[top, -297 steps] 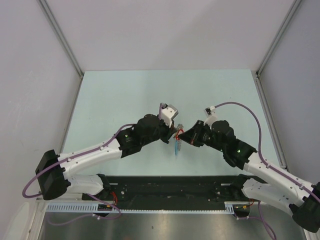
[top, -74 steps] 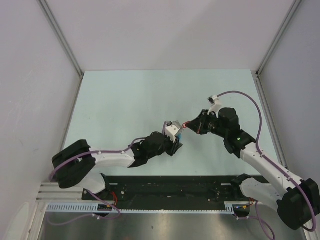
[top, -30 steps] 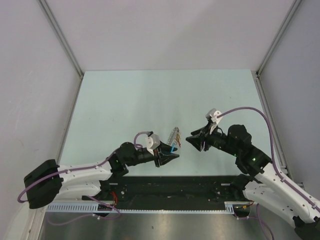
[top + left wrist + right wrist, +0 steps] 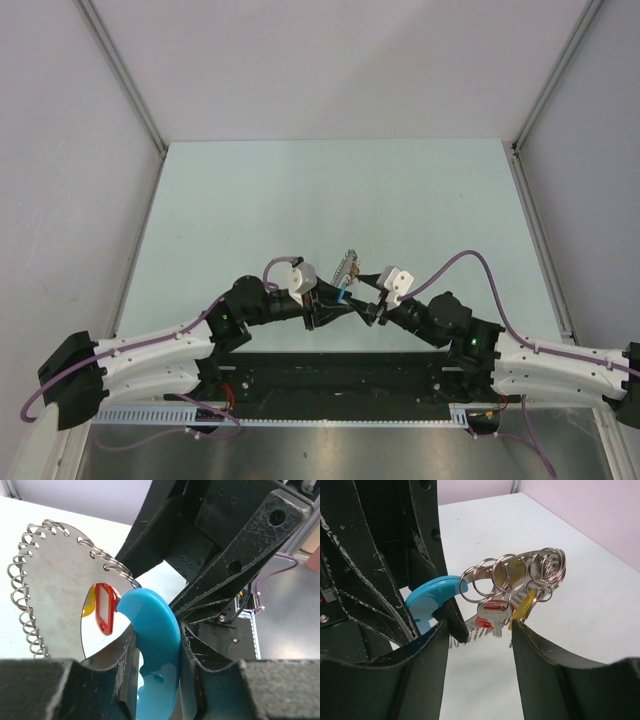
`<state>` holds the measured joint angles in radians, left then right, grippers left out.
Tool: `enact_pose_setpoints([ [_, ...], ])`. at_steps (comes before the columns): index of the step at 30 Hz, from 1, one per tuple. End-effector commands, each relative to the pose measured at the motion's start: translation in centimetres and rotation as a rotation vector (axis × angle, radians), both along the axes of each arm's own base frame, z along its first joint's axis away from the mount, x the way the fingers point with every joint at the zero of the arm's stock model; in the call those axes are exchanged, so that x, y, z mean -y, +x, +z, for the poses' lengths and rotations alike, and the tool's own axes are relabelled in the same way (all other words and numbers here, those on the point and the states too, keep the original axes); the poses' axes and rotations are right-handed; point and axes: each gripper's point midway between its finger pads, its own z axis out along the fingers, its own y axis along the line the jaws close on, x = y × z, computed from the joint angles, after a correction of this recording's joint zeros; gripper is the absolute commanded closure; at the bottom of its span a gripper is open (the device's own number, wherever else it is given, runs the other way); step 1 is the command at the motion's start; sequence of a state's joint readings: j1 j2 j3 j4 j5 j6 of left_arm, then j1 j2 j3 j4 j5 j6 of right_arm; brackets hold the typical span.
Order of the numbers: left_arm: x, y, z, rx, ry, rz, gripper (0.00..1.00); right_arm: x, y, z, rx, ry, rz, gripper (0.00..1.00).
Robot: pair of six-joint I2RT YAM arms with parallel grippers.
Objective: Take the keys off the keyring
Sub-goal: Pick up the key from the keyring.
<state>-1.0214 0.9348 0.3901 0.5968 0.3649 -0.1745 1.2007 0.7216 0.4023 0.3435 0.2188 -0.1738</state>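
My left gripper (image 4: 157,675) is shut on the blue arc (image 4: 152,625) of the keyring (image 4: 55,580), a silvery plate edged with wire rings, held up off the table. A red-headed key (image 4: 104,609) shows through its opening. Seen from the right wrist, the red-headed key (image 4: 492,615) and a yellow-headed one (image 4: 522,609) hang from rings on the keyring (image 4: 540,562), just beyond my right gripper (image 4: 480,630), which is open with its fingertips either side of them. From above, the left gripper (image 4: 335,305) and the right gripper (image 4: 370,310) meet nose to nose under the keyring (image 4: 347,268).
The pale green table (image 4: 330,190) stretches behind the grippers, walled at both sides and at the back. A black rail (image 4: 340,375) runs along the near edge just below both arms. The left gripper's finger (image 4: 452,622) sits close beside my right gripper's left finger.
The right arm has turned, with its gripper up against the left one. Its jaws have widened. The left gripper still holds the keyring in nearly the same place.
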Motion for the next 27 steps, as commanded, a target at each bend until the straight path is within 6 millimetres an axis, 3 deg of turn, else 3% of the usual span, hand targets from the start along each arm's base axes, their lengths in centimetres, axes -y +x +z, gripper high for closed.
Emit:
enact_pose_setpoints([
  [1, 0.4, -0.6, 4.6, 0.078, -0.122, -0.032, 1.00, 1.4, 2.6, 3.2, 0.059, 0.123, -0.168, 0.48],
  [11, 0.4, -0.9, 4.5, 0.066, -0.129, -0.040, 1.00, 1.8, 4.0, 3.9, 0.095, 0.161, -0.256, 0.51],
  [14, 0.3, -0.5, 4.4, 0.066, -0.122, -0.021, 1.00, 1.8, 4.1, 3.6, 0.096, 0.139, -0.260, 0.58],
  [18, -0.1, 0.9, 4.0, 0.057, -0.086, 0.066, 1.00, 1.8, 2.8, 3.4, 0.067, 0.137, -0.193, 0.54],
  [23, -0.4, 2.2, 4.1, 0.052, -0.068, 0.135, 0.99, 0.7, 0.7, 1.6, 0.040, 0.073, -0.058, 0.47],
  [27, -0.4, 2.6, 4.4, 0.052, -0.062, 0.155, 1.00, 1.1, 0.7, 0.0, 0.012, 0.029, -0.083, 0.46],
])
